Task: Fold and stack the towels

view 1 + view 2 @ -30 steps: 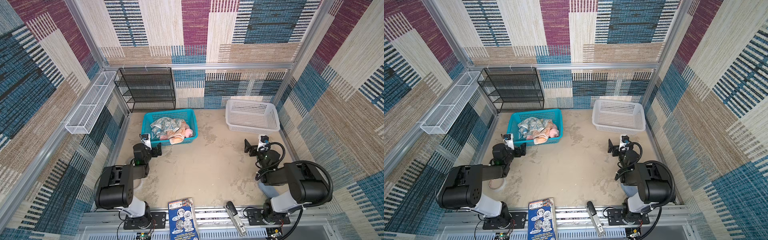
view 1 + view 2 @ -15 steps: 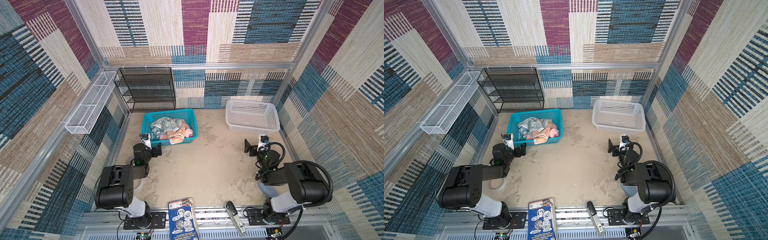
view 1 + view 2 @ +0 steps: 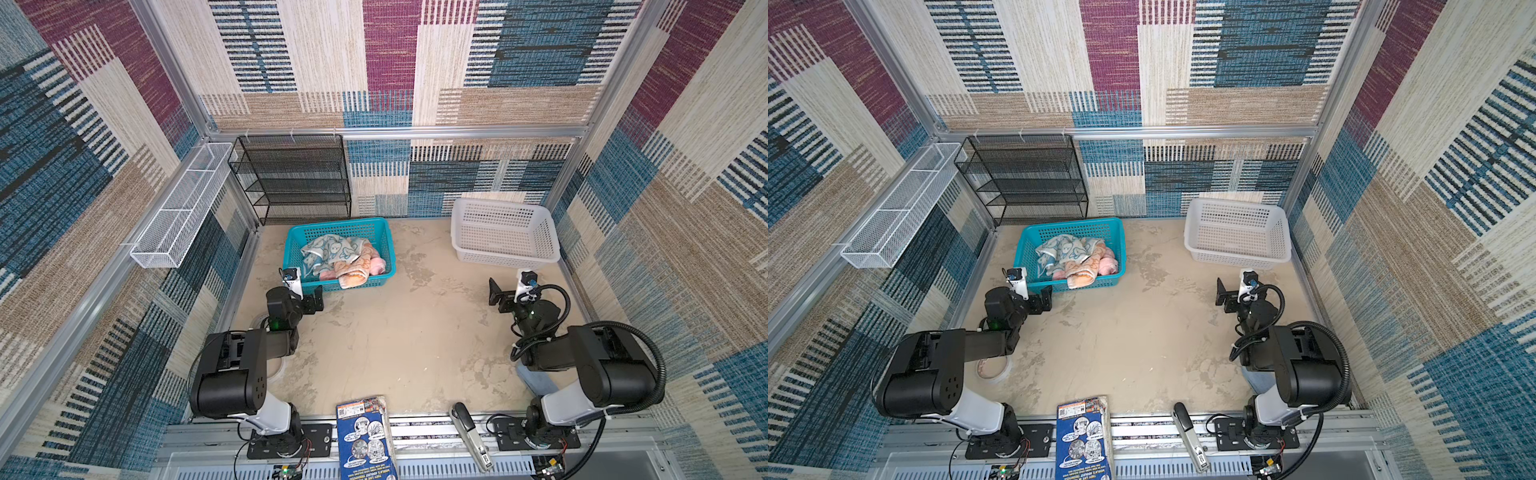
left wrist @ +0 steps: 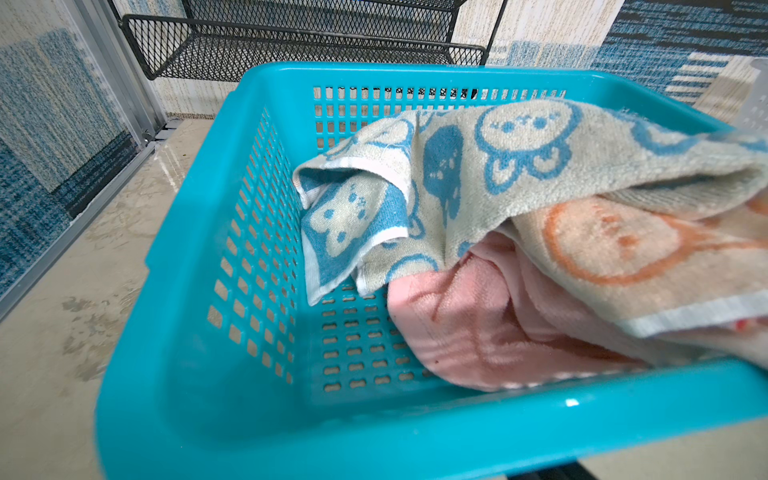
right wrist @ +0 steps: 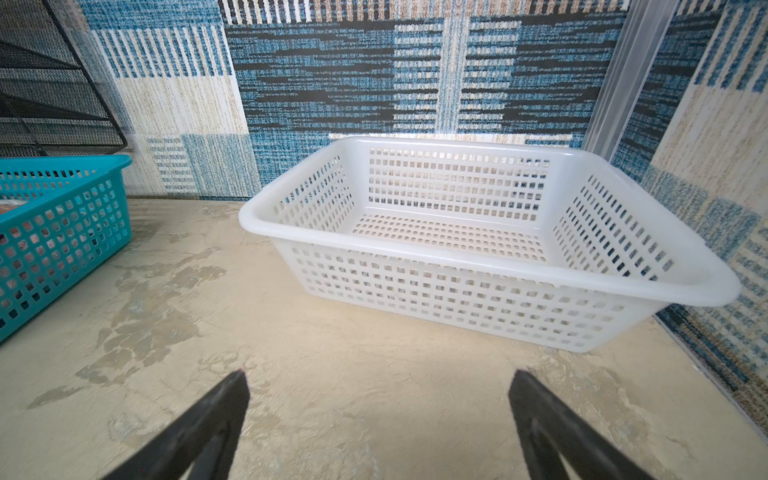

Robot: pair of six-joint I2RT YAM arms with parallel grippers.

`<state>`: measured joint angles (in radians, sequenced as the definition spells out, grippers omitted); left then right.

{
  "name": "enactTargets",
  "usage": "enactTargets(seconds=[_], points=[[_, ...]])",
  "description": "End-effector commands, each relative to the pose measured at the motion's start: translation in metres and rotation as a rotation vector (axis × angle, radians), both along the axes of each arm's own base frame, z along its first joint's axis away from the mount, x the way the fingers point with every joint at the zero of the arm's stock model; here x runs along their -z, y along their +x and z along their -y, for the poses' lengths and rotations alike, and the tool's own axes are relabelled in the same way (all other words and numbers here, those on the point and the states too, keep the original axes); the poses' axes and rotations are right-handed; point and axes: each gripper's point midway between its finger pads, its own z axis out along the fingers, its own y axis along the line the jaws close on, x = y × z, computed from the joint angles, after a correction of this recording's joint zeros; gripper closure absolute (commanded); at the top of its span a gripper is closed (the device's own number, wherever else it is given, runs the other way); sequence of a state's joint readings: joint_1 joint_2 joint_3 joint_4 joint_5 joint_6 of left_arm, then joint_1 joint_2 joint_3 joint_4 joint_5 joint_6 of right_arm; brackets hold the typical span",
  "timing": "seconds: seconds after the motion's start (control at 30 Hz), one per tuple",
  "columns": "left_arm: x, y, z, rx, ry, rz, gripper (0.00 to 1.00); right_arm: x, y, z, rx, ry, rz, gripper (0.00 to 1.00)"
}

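Nothing has shifted over the last second: the towels [image 3: 345,262], the baskets and both arms sit as they did. In both top views the three cloths lie crumpled together in the teal basket [image 3: 338,228], upper centre-left of the frame. The blue towel [image 3: 328,249] lies on top toward the back, the orange towel [image 3: 355,272] drapes over the near rim, and the pink towel [image 4: 478,328] is bunched beneath both. Just before that basket's near left corner hangs the left claw [image 3: 315,297], spread wide and empty. The right claw [image 5: 378,374], at the right of the frame near the white basket [image 3: 505,258], also gapes with nothing between its fingers. No towel is out yet, so the first step looks to be lifting one onto the bare counter [image 3: 395,340]. The orange one seems easiest: pinch a single layer at its hanging edge, lift clear of the basket wall so the others do not drag along, and spread it mid-counter within reach of both claws.
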<state>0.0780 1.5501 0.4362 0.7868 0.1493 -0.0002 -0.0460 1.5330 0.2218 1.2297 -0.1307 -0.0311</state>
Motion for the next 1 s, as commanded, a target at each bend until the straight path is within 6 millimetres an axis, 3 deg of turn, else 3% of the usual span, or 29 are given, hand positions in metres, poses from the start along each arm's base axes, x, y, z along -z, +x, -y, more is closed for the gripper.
enactTargets(seconds=[0.0, 0.4, 0.73, 0.97], points=[[-0.007, 0.001, 0.005, 0.035, 0.001, 0.03, 0.01, -0.007, 0.001, 0.0, 0.0, 0.007, 0.026, 0.0], [-0.052, -0.033, -0.008, -0.07, 0.016, 0.189, 0.01, -0.018, 0.012, 0.0, 0.001, 0.016, -0.043, 0.0], [-0.072, -0.047, -0.012, -0.153, -0.081, 0.077, 0.01, -0.038, -0.002, -0.001, 0.004, 0.076, -0.065, 0.0], [-0.085, -0.052, 0.012, -0.14, -0.227, 0.005, 0.01, -0.06, -0.005, -0.02, -0.073, 0.199, -0.114, 0.0]])
